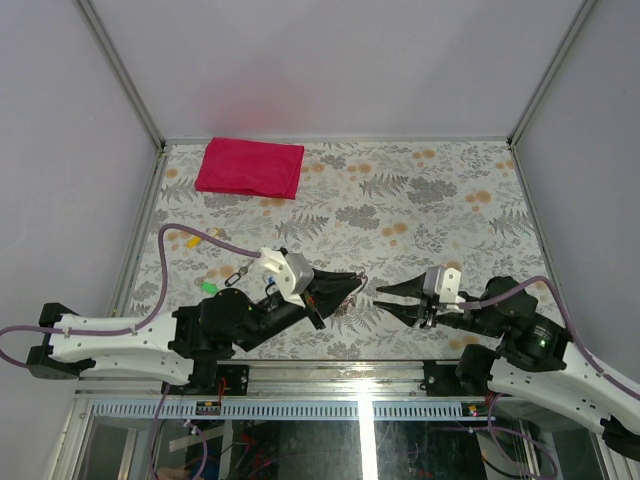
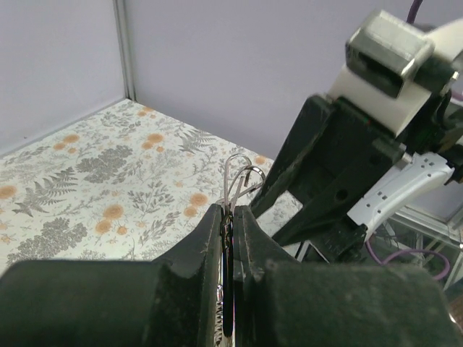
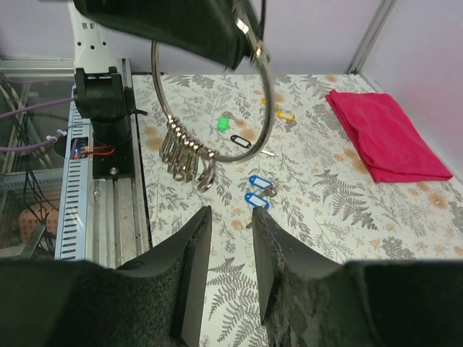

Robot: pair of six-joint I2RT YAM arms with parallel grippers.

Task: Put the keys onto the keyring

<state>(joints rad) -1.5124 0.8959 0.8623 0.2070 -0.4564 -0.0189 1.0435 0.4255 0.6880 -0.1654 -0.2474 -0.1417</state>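
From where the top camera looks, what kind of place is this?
Probably a robot test cell: plain panel walls on metal framing, a floral-covered table, and exposed wiring below its near edge.

Blue keys [image 3: 258, 181], silver keyring [image 3: 184, 153], red cloth [image 3: 387, 134] (fern-and-flower tabletop [image 3: 325, 210])

Fern-and-flower patterned surface [image 1: 440, 210] with small items lying on it.
Two blue-headed keys [image 3: 257, 181] lie just ahead of the right hand [image 3: 229, 211]; farther ahead sit a dark oval clip [image 3: 240, 141], a green tag [image 3: 223, 123] and a yellow tag [image 3: 282, 113], with a red cloth [image 3: 387, 134] off to its right.
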